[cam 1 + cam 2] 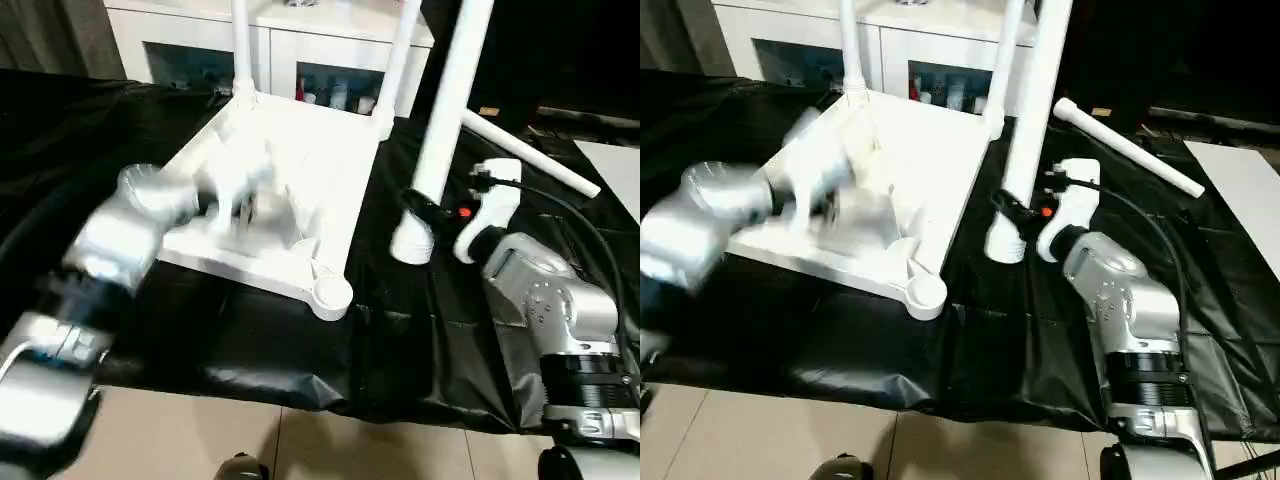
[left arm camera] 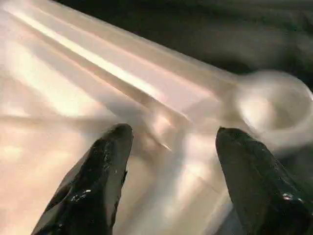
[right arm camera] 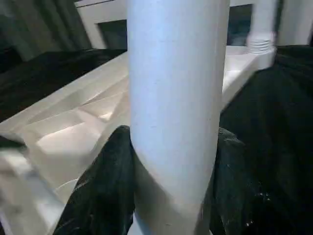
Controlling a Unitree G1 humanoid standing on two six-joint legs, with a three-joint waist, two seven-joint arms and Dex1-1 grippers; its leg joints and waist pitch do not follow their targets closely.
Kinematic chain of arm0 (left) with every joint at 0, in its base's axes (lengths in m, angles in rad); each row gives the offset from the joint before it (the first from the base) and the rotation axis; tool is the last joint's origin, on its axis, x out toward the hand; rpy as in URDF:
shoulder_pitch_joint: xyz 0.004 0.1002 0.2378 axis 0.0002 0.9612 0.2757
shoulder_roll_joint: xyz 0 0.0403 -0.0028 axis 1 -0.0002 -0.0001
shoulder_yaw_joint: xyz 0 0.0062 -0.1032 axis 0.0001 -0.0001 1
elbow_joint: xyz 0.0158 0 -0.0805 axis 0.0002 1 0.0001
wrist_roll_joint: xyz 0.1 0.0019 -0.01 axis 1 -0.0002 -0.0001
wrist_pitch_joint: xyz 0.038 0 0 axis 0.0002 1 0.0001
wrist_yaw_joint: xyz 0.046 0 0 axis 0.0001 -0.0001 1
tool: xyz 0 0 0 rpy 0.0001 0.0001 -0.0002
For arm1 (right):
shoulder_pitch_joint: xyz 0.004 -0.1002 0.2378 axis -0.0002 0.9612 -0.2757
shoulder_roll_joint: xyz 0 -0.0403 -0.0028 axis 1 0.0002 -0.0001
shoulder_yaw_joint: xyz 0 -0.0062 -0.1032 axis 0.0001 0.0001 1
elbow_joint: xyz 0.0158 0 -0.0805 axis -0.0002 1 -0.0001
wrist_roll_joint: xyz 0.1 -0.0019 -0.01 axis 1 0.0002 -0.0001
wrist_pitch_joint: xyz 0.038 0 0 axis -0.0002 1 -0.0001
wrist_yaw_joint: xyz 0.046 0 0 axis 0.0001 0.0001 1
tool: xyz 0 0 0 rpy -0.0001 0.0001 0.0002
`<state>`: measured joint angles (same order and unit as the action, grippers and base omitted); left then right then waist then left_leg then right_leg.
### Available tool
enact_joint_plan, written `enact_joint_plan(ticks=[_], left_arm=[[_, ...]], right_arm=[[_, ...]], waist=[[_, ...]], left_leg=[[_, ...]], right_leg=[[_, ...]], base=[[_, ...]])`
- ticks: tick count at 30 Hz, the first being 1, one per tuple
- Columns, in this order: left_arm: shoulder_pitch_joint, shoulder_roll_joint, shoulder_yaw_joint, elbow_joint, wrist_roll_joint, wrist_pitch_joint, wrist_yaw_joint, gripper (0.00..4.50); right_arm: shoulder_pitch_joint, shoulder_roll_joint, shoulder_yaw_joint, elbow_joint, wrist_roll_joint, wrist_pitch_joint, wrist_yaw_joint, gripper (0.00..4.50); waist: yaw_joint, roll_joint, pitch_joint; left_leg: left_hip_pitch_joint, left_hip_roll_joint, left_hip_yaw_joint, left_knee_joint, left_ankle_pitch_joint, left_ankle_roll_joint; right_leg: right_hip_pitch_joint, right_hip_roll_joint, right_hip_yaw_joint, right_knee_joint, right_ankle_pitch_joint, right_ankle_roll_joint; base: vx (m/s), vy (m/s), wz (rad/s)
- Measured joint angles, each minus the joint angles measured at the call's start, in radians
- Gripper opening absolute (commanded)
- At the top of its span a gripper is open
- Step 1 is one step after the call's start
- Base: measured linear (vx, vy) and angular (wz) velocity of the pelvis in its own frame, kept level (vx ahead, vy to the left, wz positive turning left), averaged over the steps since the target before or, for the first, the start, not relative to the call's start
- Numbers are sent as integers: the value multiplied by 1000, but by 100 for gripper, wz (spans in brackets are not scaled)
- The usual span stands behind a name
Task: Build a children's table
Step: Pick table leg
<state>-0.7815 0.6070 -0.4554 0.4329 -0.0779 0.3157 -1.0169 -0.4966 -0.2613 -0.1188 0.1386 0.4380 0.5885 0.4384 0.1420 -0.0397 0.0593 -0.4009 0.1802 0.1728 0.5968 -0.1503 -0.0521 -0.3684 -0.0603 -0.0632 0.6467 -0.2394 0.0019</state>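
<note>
The white table top [image 1: 310, 150] lies upside down on the black cloth, ribs up. Two white legs [image 1: 241, 50] [image 1: 397, 60] stand in its far corners, and the near corner socket [image 1: 330, 293] is empty. My right gripper [image 1: 425, 210] is shut on a third leg [image 1: 445, 110], held upright with its thick end above the cloth just right of the top. In the right wrist view this leg [image 3: 176, 98] sits between both fingers [image 3: 105, 171]. A fourth leg [image 1: 530, 155] lies loose at the back right. My left gripper [image 2: 173, 134] hovers open over the ribbed underside near a round socket [image 2: 274, 105].
A white cabinet [image 1: 190, 50] with glass-fronted doors stands behind the table. A flat white board [image 1: 615, 165] lies at the far right. The black cloth [image 1: 400, 340] hangs over the front edge above the tiled floor [image 1: 200, 440].
</note>
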Motion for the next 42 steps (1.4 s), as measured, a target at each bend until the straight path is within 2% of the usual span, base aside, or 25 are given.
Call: enact_joint_plan(ticks=[9, 13, 18, 19, 23, 25, 29, 30, 34, 42], left_arm=[[-57, 19, -69, 205, 95, -153, -182, 312], [-66, 2, -95, 274, 141, -205, -186, 312], [-107, -54, -94, 391, 195, -283, -101, 312], [-112, -62, -94, 404, 203, -298, -90, 285], [-114, -78, -93, 423, 202, -298, -134, 274], [-114, -85, -93, 432, 207, -297, -165, 246], [-114, -90, -93, 455, 219, -302, -188, 228], [-114, -91, -93, 455, 222, -303, -189, 201], [-117, -90, -91, 458, 228, -307, -199, 173], [-97, -89, -65, 394, 219, -210, -279, 110]], right_arm=[[35, -12, 66, -63, 24, 26, 91, 183], [44, -12, 82, -82, 23, 33, 98, 183], [52, -16, 87, -88, 23, 35, 106, 183], [53, -16, 87, -87, 23, 35, 106, 183], [55, -17, 87, -88, 23, 35, 106, 183], [55, -17, 87, -88, 23, 35, 106, 183], [55, -17, 89, -88, 23, 35, 107, 183], [55, -17, 89, -88, 23, 35, 107, 183], [55, -17, 89, -88, 22, 35, 109, 183], [64, -17, 93, -88, 22, 35, 110, 183]], waist=[[0, 1, 0], [1, 1, 0], [1, 1, 0], [1, 1, 0], [1, 1, 0], [1, 1, 0], [1, 1, 0], [1, 1, 0], [1, 1, 0], [-1, 1, 0]], left_leg=[[1, 0, 0, 0, 0, 0], [1, 0, 0, 0, 0, 0], [1, 0, 0, 0, 0, 0], [1, 0, 0, 0, 0, 0], [1, 0, 0, 0, 0, 0], [1, 0, 0, 0, 0, 0], [1, 0, 0, 0, 0, 0], [1, 0, 0, 0, 0, 0], [1, 0, 1, 0, 0, 0], [1, 1, 1, 0, 0, 1]], right_leg=[[0, 0, 0, 1, 0, -1], [0, 0, 0, 1, 0, -1], [0, -1, 0, 1, 1, -1], [0, -1, 0, 1, 1, -1], [0, 0, 0, 1, 1, -1], [0, 0, 0, 1, 1, -1], [0, -1, 0, 1, 1, -2], [0, -1, 0, 1, 1, -2], [0, -1, 0, 0, 1, -2], [0, 0, 0, 0, 0, -2]], base=[[0, 0, 0], [0, 0, 0], [0, 0, 0], [0, 0, 0], [0, 0, 0], [0, 0, 0], [0, 0, 0], [0, 0, 0], [0, 0, 0], [0, 0, 0]])
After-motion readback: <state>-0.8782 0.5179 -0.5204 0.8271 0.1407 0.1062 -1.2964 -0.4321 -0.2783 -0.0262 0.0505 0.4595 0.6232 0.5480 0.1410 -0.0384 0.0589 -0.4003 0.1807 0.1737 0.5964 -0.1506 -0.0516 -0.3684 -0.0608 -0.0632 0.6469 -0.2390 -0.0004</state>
